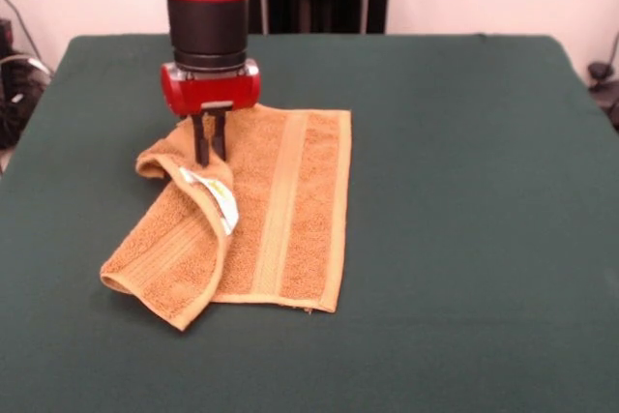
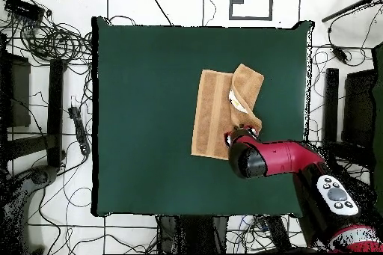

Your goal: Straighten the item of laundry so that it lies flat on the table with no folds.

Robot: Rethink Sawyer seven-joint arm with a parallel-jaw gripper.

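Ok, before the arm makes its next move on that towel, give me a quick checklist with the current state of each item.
1. Towel flat with no folds: not ok, one side is folded over onto the rest.
2. Folded flap located: ok, it lies at the picture's left in the front view, white label showing.
3. End effector over the towel: ok, its tips are down at the folded edge.
4. End effector gripping cloth: cannot tell, the tips look close together.
5. Free table around the towel for spreading: ok.
6. Towel within table edges: ok in the overhead view.
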